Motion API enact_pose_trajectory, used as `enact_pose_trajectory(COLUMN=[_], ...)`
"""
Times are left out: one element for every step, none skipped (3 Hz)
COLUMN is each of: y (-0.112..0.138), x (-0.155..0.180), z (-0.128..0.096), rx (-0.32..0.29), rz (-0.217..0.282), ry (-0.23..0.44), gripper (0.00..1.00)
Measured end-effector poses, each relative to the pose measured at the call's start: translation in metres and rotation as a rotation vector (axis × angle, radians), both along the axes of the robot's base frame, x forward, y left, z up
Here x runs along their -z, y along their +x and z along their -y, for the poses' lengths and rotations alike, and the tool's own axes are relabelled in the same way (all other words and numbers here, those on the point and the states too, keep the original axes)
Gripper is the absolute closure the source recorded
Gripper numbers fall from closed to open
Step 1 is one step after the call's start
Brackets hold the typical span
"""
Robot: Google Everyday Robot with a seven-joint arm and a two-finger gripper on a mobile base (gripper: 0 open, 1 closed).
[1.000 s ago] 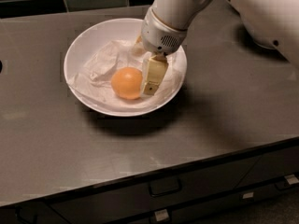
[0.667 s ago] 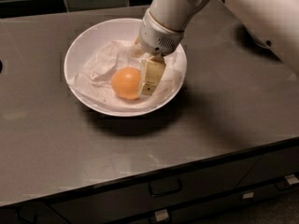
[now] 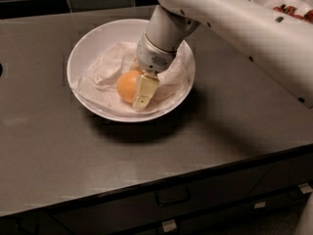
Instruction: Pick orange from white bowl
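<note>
Gripper (image 3: 138,85) of yours is sitting further left than a second ago, down inside the wide, glossy white paper-lined bowl (image 3: 90,43) on the grey counter (image 3: 73,146). Its fingers (image 3: 145,90) are standing apart, straddling the smooth round pale-orange fruit (image 3: 126,84), the near one now close to it.

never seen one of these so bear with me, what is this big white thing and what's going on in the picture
The big white thing is a robot arm, and the grasping part at its end is its hand. There is only one camera, looking down at a grey counter; where it is mounted is not known. On the counter sits a white bowl lined with crumpled paper, and an orange lies in it. The hand is down inside the bowl, close against the orange. I cannot tell whether it has gripped the orange.
</note>
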State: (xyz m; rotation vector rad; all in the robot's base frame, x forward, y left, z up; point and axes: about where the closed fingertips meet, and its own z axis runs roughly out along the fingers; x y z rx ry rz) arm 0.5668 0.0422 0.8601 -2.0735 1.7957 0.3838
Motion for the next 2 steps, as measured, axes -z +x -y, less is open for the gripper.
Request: enact_pose_trajectory(y=[0.0003,0.0003], x=[0.0018,0.0018], z=[-0.001,-0.001], rx=[0.0,0.0], rz=[-0.002,-0.002], ry=[-0.002,-0.002], gripper=[0.46,0.69])
